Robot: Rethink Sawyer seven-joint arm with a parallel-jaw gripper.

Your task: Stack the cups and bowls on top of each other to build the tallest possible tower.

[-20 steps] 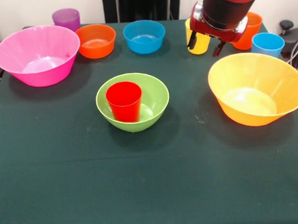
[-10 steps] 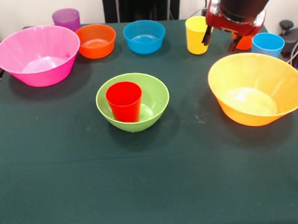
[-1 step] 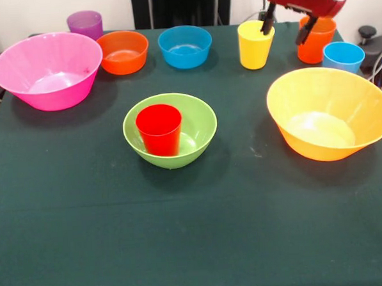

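Observation:
A red cup [image 3: 159, 128] stands upright inside the lime green bowl [image 3: 199, 120] at the table's middle. The large yellow-orange bowl [image 3: 329, 113] sits to the right. Along the far edge stand a purple cup [image 3: 85, 23], a large pink bowl [image 3: 47, 70], a small orange bowl [image 3: 123, 52], a small blue bowl [image 3: 185, 46], a yellow cup [image 3: 255, 45], an orange cup [image 3: 316, 40] and a light blue cup [image 3: 343, 57]. My gripper [image 3: 286, 29] hangs open at the top right, its fingers spread in the gap between the yellow and orange cups, holding nothing.
A dark green cloth [image 3: 183, 233] covers the table. A black object [image 3: 371, 44] sits off the table's right edge.
My gripper has risen and drawn back to the right, from in front of the yellow cup to above the gap between the yellow and orange cups. Cups and bowls have not moved.

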